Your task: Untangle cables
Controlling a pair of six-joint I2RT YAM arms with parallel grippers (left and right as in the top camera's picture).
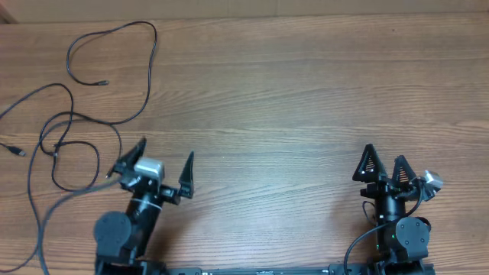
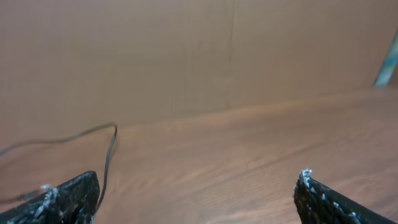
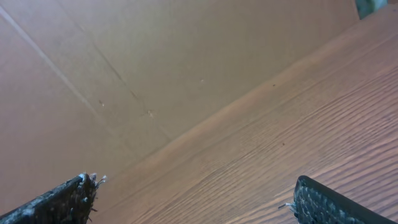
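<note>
- I see a brown wood-grain table (image 1: pixel 306 92) under both arms, with the grain running left to right.
- Behind the table's far edge, both wrist views show a plain tan wall of board (image 2: pixel 186 56) with faint seams.
- A greenish strip (image 2: pixel 388 59) sits at the right border of the left wrist view, cut off too much for me to identify.
- The middle and right of the table offer me open room.
- The thin black cables (image 1: pixel 72 114) lie in loose overlapping loops on the far left of the table. One small plug end (image 1: pixel 103 82) sits inside the upper loop and another (image 1: pixel 19 151) lies near the left edge.
- One cord runs off towards the near-left corner, beside the left arm's base.
- My left gripper (image 1: pixel 166 149) is spread wide with nothing in it. Its outer finger shows beside the nearest loop in the overhead view, and I cannot tell how high it is or if they touch.
- The left wrist view shows a cord (image 2: pixel 111 155) ahead, to the left of the gap.
- My right gripper (image 1: pixel 384 153) is parted and empty, well apart from the cables.
</note>
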